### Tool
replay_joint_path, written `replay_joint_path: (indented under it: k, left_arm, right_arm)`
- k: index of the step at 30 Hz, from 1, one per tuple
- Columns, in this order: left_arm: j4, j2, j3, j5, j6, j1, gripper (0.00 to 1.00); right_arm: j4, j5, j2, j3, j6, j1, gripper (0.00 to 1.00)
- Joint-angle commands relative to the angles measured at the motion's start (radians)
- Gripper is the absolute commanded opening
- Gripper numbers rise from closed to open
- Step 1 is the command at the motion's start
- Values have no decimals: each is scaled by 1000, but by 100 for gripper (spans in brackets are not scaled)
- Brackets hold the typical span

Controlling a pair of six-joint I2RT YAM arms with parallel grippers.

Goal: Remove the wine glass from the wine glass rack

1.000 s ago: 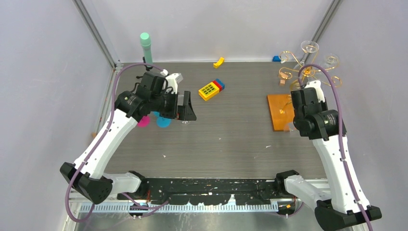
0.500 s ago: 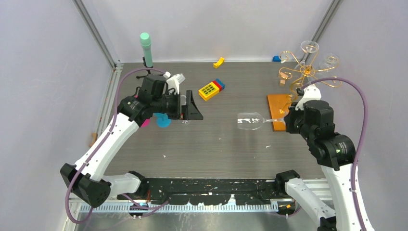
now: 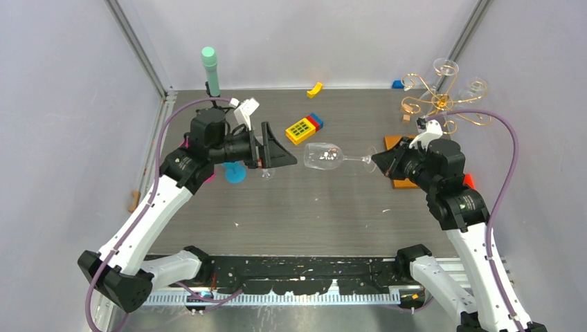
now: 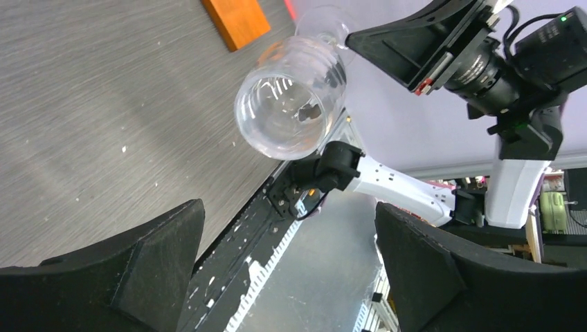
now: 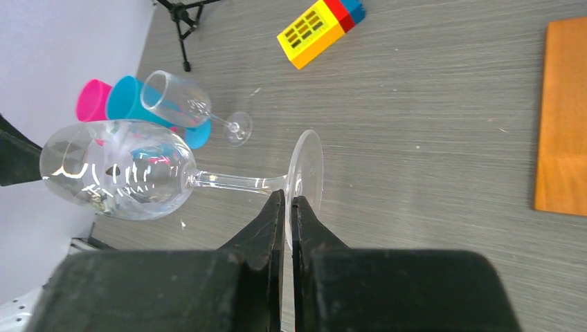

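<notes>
Right pincer [image 5: 284,202] clamps the wine glass [image 5: 118,169] by its foot.

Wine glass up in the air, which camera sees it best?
Right wrist: the whole wine glass shows, bowl, stem and foot, pinched by the right tool. Top view shows it small and faint; left wrist shows mostly its bowl, mouth-on.

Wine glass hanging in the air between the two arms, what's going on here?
The right gripper is shut on the wine glass at the rim of its foot, holding it sideways above the table, off the wine glass rack. The bowl points at the left gripper, which is open and not touching it. Two more glasses hang on the rack, and another glass stands by the cups.
</notes>
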Motion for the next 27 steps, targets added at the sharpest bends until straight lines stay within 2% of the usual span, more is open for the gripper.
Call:
replay_joint_path:
  k: [1, 7, 12, 16, 22, 27]
  left_arm:
    - [108, -13, -5, 34, -43, -2, 94]
    - [86, 10, 70, 5, 75, -2, 94]
    - [-7, 80, 210, 1, 179, -2, 94]
    - [-76, 154, 273, 52, 232, -2, 93]
    - [-136, 254, 245, 196, 254, -45, 77]
    - [-167, 306, 216, 209, 274, -130, 74]
  right_arm:
    - [190, -71, -13, -3, 89, 5, 0]
    - [180, -104, 14, 7, -3, 42, 0]
    - [120, -92, 56, 39, -134, 145, 0]
    - [90, -103, 97, 64, -270, 233, 0]
    - [100, -166, 133, 97, -387, 344, 0]
    - [107, -114, 191, 121, -437, 419, 0]
